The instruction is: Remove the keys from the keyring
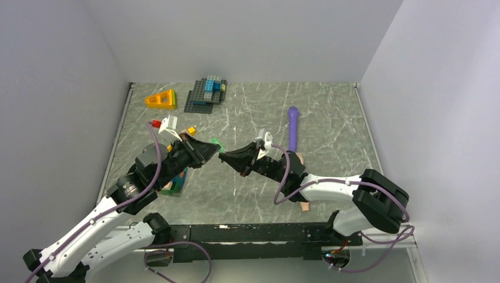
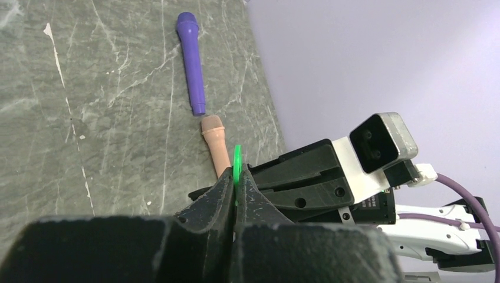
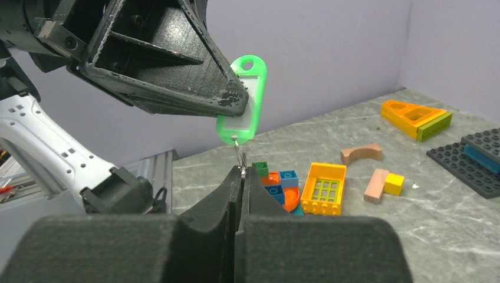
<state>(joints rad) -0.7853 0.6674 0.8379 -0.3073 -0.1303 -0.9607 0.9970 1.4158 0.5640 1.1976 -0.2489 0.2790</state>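
We see the left gripper (image 3: pixel 236 105) closed on a green key tag (image 3: pixel 256 82), a flat oval of shiny plastic with a white window in its face. The tag is held in the air over the middle of the table (image 1: pixel 330 130), well above the surface. From its lower end comes a thin metal ring (image 3: pixel 239 153), and the right gripper (image 3: pixel 242 172) is pinched shut on this ring, just under the tag. What else hangs on the ring we cannot tell, because the fingers hide it. Both grippers are of rough black plastic with wedge-shaped tips, and the two tips are very near to each other.

The table has a smooth grey stone pattern with white veins. On its right part lies a round purple rod (image 1: pixel 293 127), and a beige rod (image 2: pixel 215 141) lies end to end just beside it. On the left part are hard plastic bricks: an orange wedge (image 1: pixel 161 99), a dark grey studded plate (image 1: pixel 197 105) carrying blue bricks, and a yellow grid brick (image 3: pixel 323 187). Between the bricks and the rods, under both grippers, the veined surface shows. A pale wall (image 1: pixel 236 35) stands at the back edge, and others at the left and right edges.
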